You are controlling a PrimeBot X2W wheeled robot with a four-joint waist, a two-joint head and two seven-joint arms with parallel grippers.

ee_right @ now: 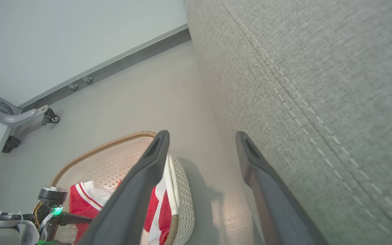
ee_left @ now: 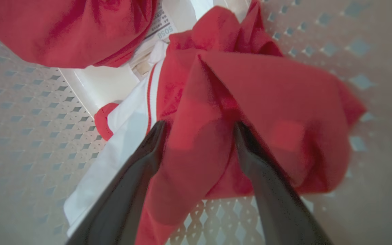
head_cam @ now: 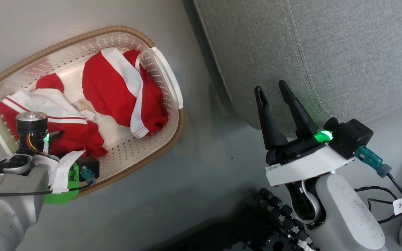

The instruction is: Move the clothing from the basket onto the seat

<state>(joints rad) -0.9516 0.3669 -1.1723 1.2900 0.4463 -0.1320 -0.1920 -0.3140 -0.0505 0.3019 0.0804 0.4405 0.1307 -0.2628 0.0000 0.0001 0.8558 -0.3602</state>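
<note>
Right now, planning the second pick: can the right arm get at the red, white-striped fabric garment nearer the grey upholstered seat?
Probably yes. The right gripper hangs open beside the cream perforated basket; that garment lies uncovered, and the left gripper straddles the other garment, farther off.

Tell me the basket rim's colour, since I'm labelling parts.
Brown and woven; the basket rim shows best in the head view.
</note>
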